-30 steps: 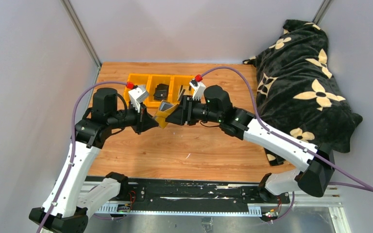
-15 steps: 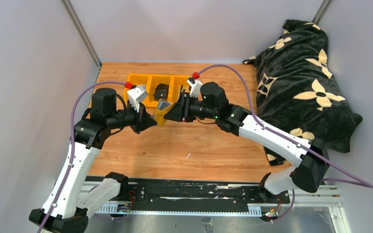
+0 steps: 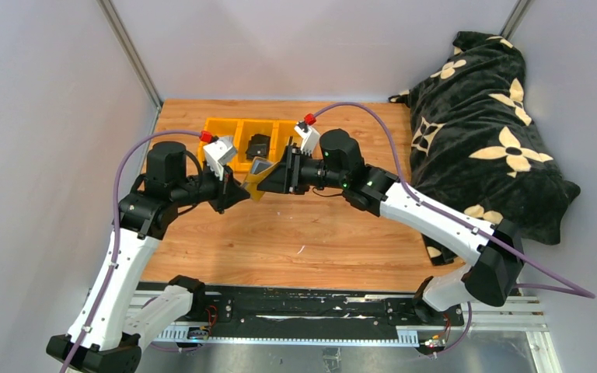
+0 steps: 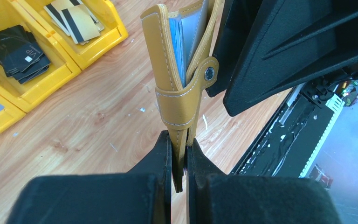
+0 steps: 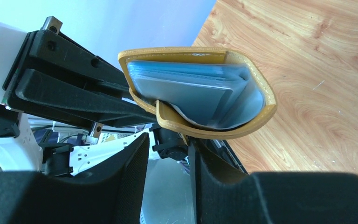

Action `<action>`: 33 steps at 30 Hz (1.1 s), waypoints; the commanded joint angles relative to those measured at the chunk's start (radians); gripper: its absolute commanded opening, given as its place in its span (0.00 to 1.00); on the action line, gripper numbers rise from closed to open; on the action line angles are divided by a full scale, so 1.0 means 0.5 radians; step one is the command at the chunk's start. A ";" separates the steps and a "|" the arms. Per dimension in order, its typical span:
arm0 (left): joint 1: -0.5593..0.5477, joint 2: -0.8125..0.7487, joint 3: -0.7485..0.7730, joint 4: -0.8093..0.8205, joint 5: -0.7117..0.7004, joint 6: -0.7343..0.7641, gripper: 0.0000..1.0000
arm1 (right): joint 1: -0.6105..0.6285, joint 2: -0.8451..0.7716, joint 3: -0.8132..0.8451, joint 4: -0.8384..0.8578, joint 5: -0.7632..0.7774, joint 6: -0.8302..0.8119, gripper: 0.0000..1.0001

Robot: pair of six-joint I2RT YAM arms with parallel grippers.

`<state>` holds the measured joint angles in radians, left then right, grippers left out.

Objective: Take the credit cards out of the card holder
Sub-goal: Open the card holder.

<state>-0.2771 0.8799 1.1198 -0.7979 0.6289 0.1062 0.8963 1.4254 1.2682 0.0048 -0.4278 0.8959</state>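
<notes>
Card holder [image 4: 182,79]: standing on end in the upper middle of the left wrist view, hanging in the air above the table [image 3: 319,241], its mouth gaping.
Credit cards [image 5: 186,91]: sitting packed in the grey-blue sleeves, none out yet.
Risk: the whole holder may be tugging loose or twisting if a card is dragging on its sleeve, since only the bottom edge is being pinched.
Second risk: the jaws may be catching the snap tab or several cards at once.
Left claw [image 4: 179,140]: clenching the holder's lower edge, directly beneath it.
Right claw [image 5: 168,147]: jaws standing apart just below the holder's curved edge; possibly grazing it, hard to tell.
Yellow bins [image 4: 98,35]: lying upper left, well apart.
</notes>
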 commanded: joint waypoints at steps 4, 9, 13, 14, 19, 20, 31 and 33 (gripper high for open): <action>-0.025 -0.032 -0.035 -0.036 0.094 0.060 0.00 | 0.012 0.039 0.103 0.233 -0.068 0.076 0.41; -0.026 -0.039 -0.025 -0.053 0.112 0.063 0.00 | 0.011 0.034 0.092 0.208 -0.008 0.085 0.29; -0.029 -0.046 -0.024 -0.067 0.105 0.089 0.00 | 0.012 0.027 0.112 0.179 0.043 0.084 0.07; -0.029 -0.046 -0.026 -0.069 0.089 0.100 0.00 | 0.011 0.027 0.117 0.169 0.055 0.085 0.01; -0.034 -0.065 -0.047 -0.079 -0.108 0.220 0.00 | 0.024 0.008 0.127 0.191 0.049 0.092 0.00; -0.035 -0.071 -0.054 -0.081 -0.148 0.243 0.00 | 0.030 0.003 0.128 0.193 0.047 0.090 0.00; -0.053 -0.077 -0.085 -0.076 -0.390 0.346 0.00 | 0.161 0.060 0.268 0.230 0.046 0.085 0.00; -0.056 -0.085 -0.097 -0.076 -0.401 0.356 0.00 | 0.180 0.075 0.318 0.223 0.041 0.083 0.00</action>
<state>-0.2893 0.8276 1.1137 -0.7906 0.4854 0.2447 0.9356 1.4731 1.3216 0.0021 -0.3653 0.9245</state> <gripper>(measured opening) 0.066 0.009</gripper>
